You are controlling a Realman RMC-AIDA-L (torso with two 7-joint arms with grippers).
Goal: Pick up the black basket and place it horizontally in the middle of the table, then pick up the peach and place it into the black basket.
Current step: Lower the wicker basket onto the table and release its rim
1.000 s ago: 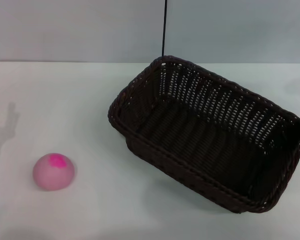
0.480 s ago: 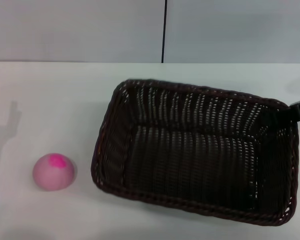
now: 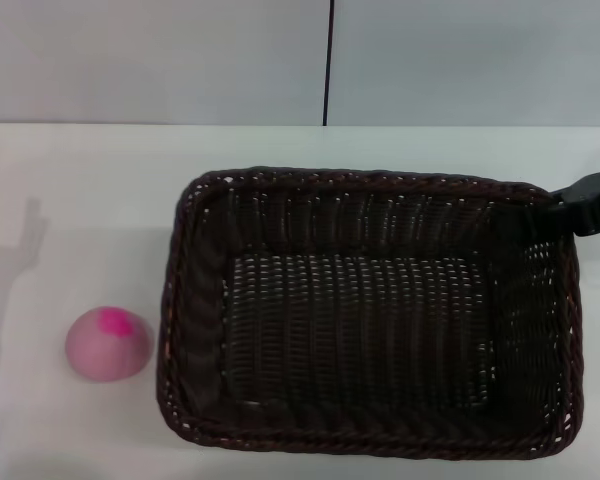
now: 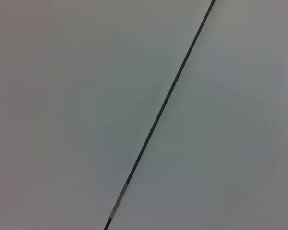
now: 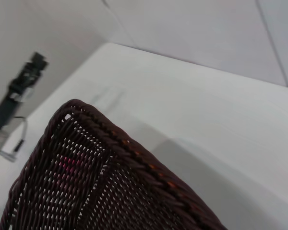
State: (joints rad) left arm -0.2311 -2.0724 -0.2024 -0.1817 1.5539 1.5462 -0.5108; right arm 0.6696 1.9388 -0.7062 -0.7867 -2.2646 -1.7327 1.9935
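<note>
Holding the black basket (image 3: 370,315) by its far right corner in the closed right gripper (image 3: 580,205), lying lengthwise mid-table (image 3: 80,180), peach (image 3: 108,343) just left of the basket; needing level lowering before letting go.

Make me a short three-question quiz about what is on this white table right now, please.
1. True or false: the small round pale-pink peach lies inside the large dark woven wicker basket.
2. Which gripper is at the basket's rim: A) left, B) right?
3. Fill in: the peach rests on the ____ beside the basket.

Key
1. False: it sits on the white table, apart from the basket, on the robot's left.
2. B: the right gripper is at the far right corner.
3. Table.
</note>
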